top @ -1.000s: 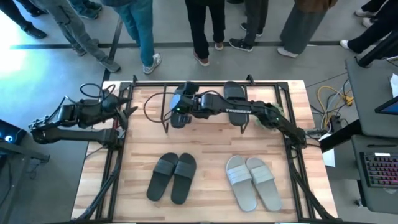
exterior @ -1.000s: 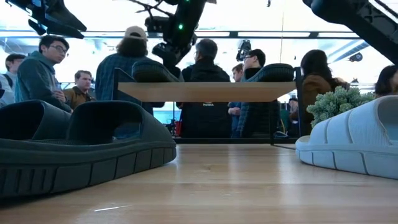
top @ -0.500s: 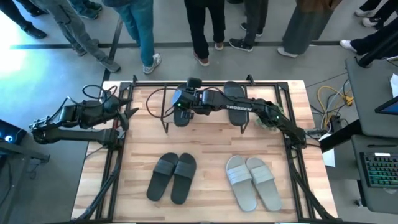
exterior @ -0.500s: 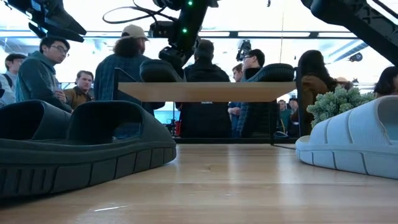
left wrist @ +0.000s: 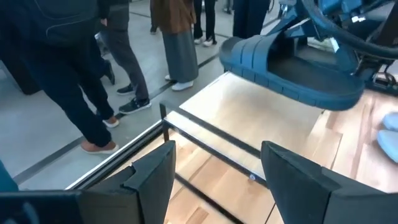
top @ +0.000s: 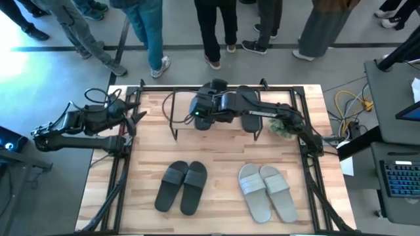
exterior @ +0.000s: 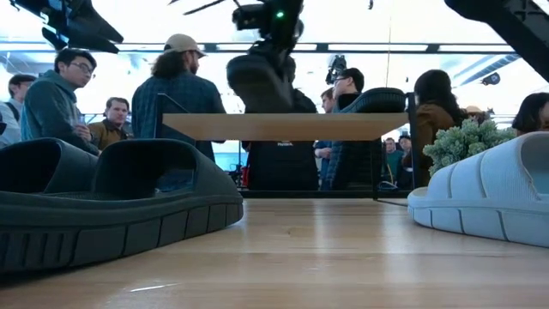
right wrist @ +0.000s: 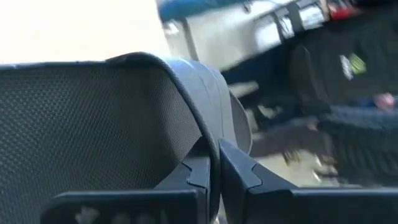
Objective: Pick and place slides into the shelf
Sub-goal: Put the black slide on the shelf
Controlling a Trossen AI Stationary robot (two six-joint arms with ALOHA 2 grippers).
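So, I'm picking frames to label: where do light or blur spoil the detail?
Low view: bright windows behind leave the lifted dark slide and the people as silhouettes. Right wrist view: white glare fills one corner, and the room past the strap is smeared. Left wrist view: slight softness. High view: even light on the table.

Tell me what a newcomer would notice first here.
First, the right hand, shut on the strap of a dark slide and holding it above the shelf at the table's far edge. Next, two pairs lying on the table nearer the camera: a dark pair and a light grey pair. A crowd stands just beyond the table.
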